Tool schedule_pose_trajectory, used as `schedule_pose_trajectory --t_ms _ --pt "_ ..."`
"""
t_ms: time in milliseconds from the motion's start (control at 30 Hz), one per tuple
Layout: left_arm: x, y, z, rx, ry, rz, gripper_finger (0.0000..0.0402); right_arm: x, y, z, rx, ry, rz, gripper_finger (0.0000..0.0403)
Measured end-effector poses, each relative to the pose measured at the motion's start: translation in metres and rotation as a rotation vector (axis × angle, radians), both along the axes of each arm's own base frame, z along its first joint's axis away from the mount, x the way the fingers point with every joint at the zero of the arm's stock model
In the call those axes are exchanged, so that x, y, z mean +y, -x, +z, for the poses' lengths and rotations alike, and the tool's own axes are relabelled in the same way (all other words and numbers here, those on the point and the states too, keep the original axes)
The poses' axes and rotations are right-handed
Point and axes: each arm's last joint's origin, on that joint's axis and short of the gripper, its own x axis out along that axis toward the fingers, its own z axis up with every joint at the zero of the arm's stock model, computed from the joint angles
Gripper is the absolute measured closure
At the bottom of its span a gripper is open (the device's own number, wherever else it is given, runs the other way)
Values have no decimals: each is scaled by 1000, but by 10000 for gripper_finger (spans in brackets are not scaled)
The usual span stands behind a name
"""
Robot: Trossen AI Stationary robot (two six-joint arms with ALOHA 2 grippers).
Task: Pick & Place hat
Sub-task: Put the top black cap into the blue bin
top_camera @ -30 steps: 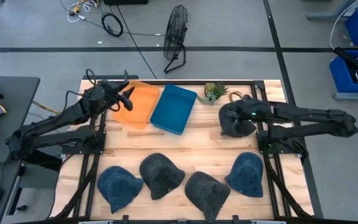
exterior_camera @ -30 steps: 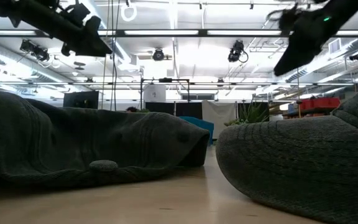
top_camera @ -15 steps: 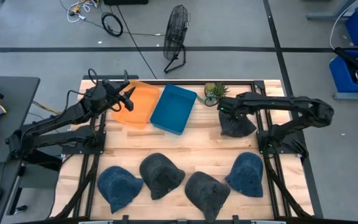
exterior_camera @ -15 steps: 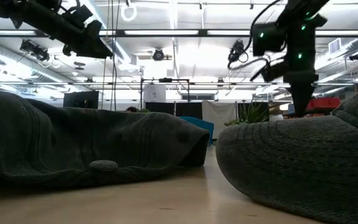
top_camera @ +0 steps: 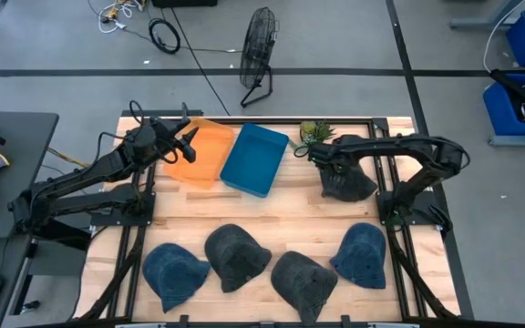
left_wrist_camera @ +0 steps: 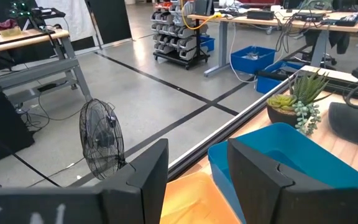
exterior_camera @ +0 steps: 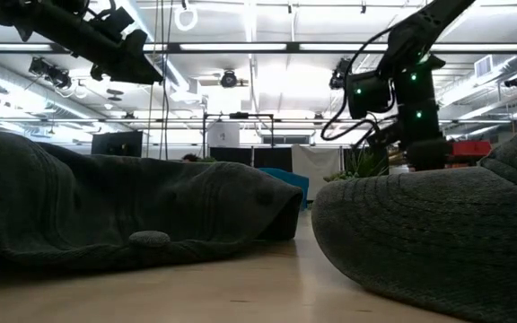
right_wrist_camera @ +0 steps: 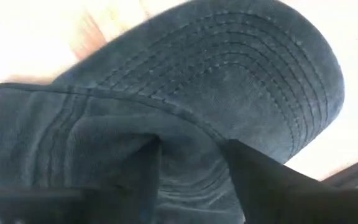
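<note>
Closing on the crown fabric of a dark hat (right_wrist_camera: 185,118) — right gripper (right_wrist_camera: 188,158) not yet clamped on it, probably to carry it toward the blue tray (top_camera: 254,158). Hat (top_camera: 346,182) at the bench's (top_camera: 290,214) far right, near the plant (top_camera: 313,133). Held over the orange tray (top_camera: 200,150), left gripper (left_wrist_camera: 194,177) with fingers apart, waiting. The hat is not lifted, still resting on the wood.
</note>
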Motion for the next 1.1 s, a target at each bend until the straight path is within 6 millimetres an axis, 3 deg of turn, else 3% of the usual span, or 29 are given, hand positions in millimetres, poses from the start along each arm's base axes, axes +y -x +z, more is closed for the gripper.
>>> schedule_pose_trajectory --t_ms 233,367,567,833,933,1100 --pt "0 0 0 0 0 0 232 -6 -1 0 -24 50 -90 386" --pt "0 0 0 1 0 0 232 -6 -4 16 -5 26 -135 388" --pt "0 0 0 1 0 0 232 -6 -23 77 -49 54 -215 398" --pt "0 0 0 1 0 -1 232 -14 -56 156 -391 155 -106 401" --pt "0 0 0 0 0 0 232 -19 -70 172 -588 121 -70 401" --pt "0 0 0 0 -1 -1 232 -26 -92 175 -825 55 86 401"
